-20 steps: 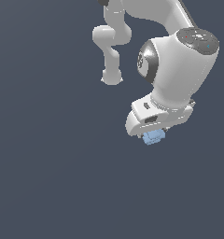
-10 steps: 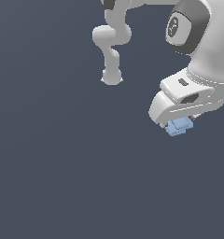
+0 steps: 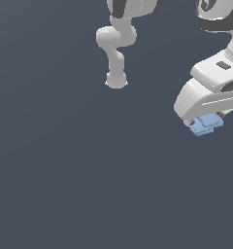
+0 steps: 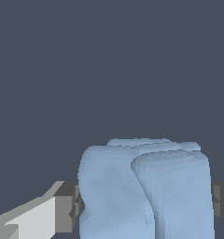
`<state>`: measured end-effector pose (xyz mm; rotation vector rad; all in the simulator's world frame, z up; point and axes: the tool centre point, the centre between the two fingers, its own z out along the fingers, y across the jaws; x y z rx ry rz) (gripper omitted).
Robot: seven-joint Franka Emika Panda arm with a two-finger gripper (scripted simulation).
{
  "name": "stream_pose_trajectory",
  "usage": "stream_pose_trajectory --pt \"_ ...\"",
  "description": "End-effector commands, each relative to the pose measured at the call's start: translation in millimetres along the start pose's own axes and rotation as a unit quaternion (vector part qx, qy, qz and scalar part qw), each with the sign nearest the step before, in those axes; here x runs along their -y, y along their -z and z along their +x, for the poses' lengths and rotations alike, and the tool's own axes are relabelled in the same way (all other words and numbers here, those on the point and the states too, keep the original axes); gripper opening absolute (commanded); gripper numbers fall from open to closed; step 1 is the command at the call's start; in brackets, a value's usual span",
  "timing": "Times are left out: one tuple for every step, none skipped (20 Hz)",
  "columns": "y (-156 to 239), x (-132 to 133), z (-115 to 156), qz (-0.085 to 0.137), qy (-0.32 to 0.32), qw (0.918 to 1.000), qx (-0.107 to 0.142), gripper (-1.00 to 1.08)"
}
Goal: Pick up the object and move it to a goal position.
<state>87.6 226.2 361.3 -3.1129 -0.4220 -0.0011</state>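
Observation:
The object (image 3: 206, 125) is a small light-blue lumpy block, hanging under the white gripper (image 3: 204, 122) at the exterior view's right, lifted above the dark floor. The gripper is shut on it, and its fingers are mostly hidden behind the hand. In the wrist view the object (image 4: 144, 189) fills the space between two grey finger pads (image 4: 66, 212), which press against its sides. No goal marker shows in either view.
The arm's white base and lower links (image 3: 116, 58) stand at the upper middle of the exterior view. Plain dark grey floor (image 3: 65, 170) surrounds everything.
The gripper has carried the object steadily toward the exterior view's right and slightly upward over the last second. Its grip on the block is unchanged.

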Motion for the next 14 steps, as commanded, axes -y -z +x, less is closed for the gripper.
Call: stream_pose_trajectory --pt "6.2 3.8 2.3 0.000 0.000 1.0000 0.000 -1.00" --pt "8.1 5.0 3.1 0.000 0.000 1.0000 0.000 -1.00" --pt "9.7 6.1 3.7 0.000 0.000 1.0000 0.000 -1.00" --pt "11.1 7.0 4.3 0.000 0.000 1.0000 0.000 -1.00" --pt "12.3 7.8 4.9 0.000 0.000 1.0000 0.000 -1.00" --pt "13.4 8.5 5.3 0.000 0.000 1.0000 0.000 -1.00" --pt "14.3 9.0 5.7 0.000 0.000 1.0000 0.000 -1.00" --pt "15.0 9.5 6.1 0.000 0.000 1.0000 0.000 -1.00" --pt "15.7 9.9 6.4 0.000 0.000 1.0000 0.000 -1.00" --pt "16.2 10.2 6.6 0.000 0.000 1.0000 0.000 -1.00" --pt "16.5 10.4 6.8 0.000 0.000 1.0000 0.000 -1.00" --pt "16.8 10.6 6.9 0.000 0.000 1.0000 0.000 -1.00" --pt "17.0 10.7 7.0 0.000 0.000 1.0000 0.000 -1.00" --pt "17.0 10.7 7.0 0.000 0.000 1.0000 0.000 -1.00"
